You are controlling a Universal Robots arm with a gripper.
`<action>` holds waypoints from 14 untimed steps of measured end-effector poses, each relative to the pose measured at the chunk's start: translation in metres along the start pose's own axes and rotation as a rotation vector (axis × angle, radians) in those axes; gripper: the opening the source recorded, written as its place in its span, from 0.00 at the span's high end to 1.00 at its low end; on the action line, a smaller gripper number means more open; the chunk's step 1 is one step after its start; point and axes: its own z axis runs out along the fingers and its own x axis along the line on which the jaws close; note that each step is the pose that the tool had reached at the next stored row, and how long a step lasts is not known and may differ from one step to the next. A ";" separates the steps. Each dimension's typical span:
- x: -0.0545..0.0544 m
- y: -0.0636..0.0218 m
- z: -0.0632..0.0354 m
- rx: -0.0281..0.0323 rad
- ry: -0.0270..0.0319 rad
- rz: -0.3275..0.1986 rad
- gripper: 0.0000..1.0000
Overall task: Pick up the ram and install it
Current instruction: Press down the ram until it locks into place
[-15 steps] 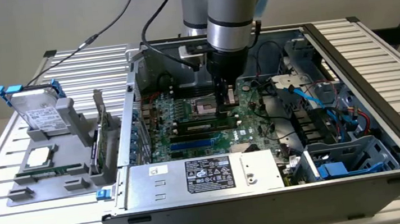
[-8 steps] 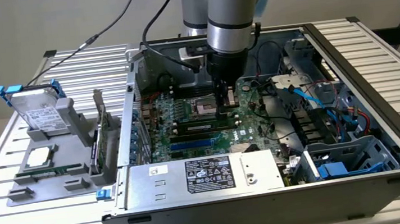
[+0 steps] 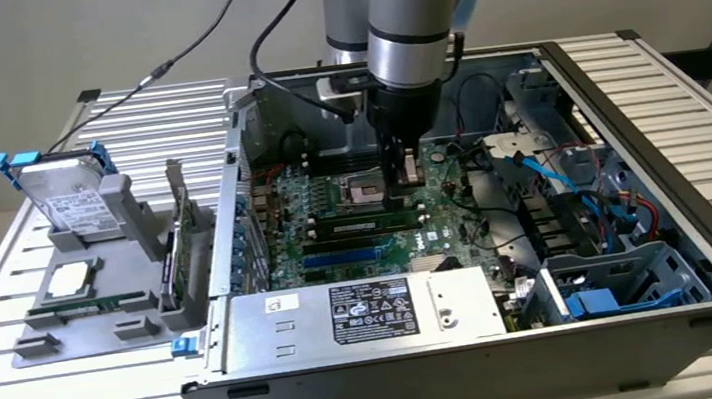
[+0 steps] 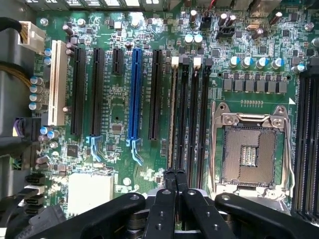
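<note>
The ram point(image 3: 359, 225) is a narrow green stick standing in a memory slot on the motherboard point(image 3: 329, 202) inside the open computer case. In the wrist view the ram point(image 4: 173, 119) shows edge-on in the slot nearest the black expansion slots. My gripper point(image 3: 405, 186) reaches down into the case just over one end of the stick. Its fingertips point(image 4: 171, 175) are pressed together with nothing between them, so the gripper point(image 4: 175, 174) is shut. I cannot tell whether the tips touch the ram.
The empty CPU socket point(image 4: 249, 149) lies beside the memory slots, and a blue expansion slot point(image 4: 133, 94) on their other side. The power supply point(image 3: 369, 311) sits at the case front, cables point(image 3: 569, 175) at the exterior view's right. A grey fixture point(image 3: 85, 291) holds a hard drive point(image 3: 61, 198) outside the case.
</note>
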 end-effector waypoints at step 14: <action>-0.001 0.0357 0.0014 0.0092 0.0005 0.001 0.90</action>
